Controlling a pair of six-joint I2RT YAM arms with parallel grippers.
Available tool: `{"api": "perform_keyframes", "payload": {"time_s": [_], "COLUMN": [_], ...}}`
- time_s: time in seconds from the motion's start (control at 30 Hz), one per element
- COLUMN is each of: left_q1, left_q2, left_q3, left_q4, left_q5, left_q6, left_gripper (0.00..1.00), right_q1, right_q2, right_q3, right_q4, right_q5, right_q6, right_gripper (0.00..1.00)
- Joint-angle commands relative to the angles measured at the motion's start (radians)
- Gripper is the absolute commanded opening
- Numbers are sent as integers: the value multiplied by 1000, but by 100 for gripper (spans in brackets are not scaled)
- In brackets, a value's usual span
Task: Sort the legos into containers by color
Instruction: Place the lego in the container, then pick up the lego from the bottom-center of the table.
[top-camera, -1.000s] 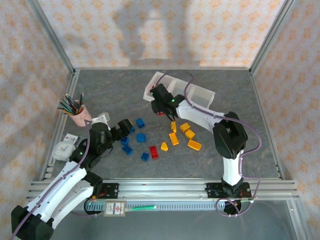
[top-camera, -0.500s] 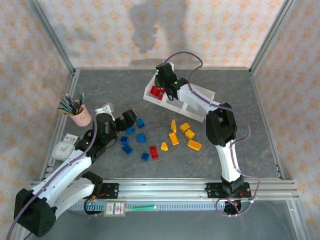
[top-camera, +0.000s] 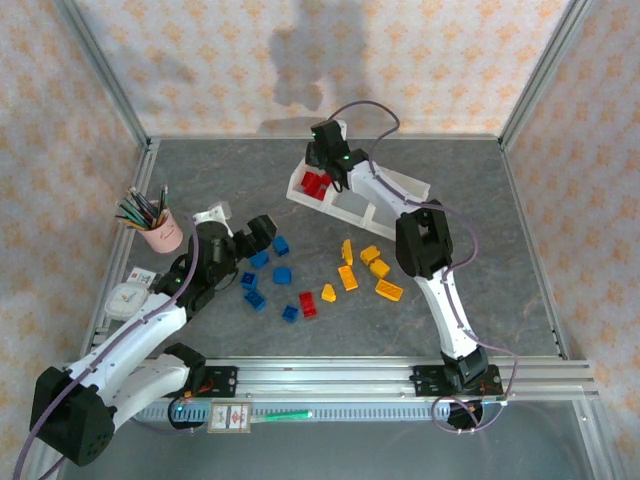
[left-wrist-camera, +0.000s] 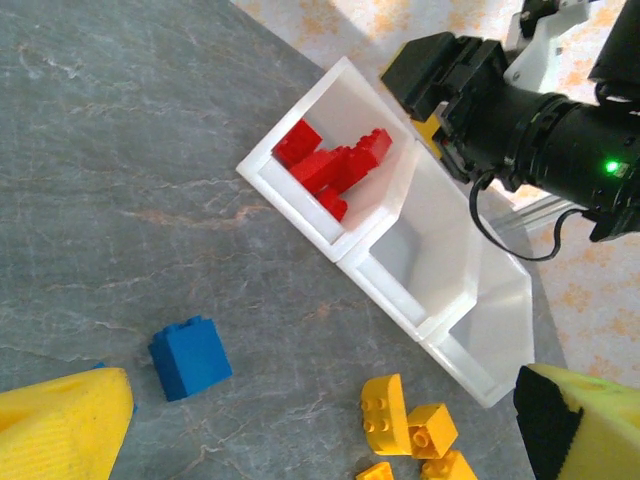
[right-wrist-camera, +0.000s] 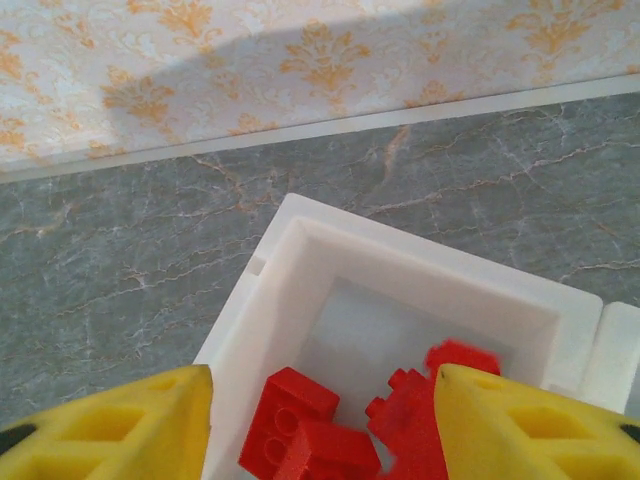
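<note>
The white three-part tray lies at the back of the table. Its left compartment holds red legos, which also show as red legos from the left wrist. My right gripper hangs over that compartment, open, with nothing between its fingers and the red legos below. Several blue legos, one red lego and several yellow legos lie loose mid-table. My left gripper is open above the table beside a blue lego.
A pink pencil cup and a round white clock stand at the left. The tray's middle compartment and right one are bare. Metal frame rails edge the table on all sides.
My right gripper swung from mid-table up to the tray's left compartment and opened; a red lego now lies in there. My left gripper shifted slightly up and right.
</note>
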Motion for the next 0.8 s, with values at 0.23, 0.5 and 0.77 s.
{"api": "perform_keyframes", "payload": {"time_s": [0.23,0.5,0.77], "left_q1": [11,11,11], "left_q2": [-73,-213,-355], "left_q3": [9,-55,-111], "left_q4": [-25,-150,-293], "left_q5": [33,27,7], "left_q6": [15,12,15], "left_gripper": [99,99,99], "right_q1": [87,219,370], "right_q2": [-374,-519,-599], "right_q3": [-393,-608,-772], "right_q4": [22,-77,-153], "right_q5": [-38,12,47], "right_q6": [-42,-4,90], "right_gripper": [72,76,75]}}
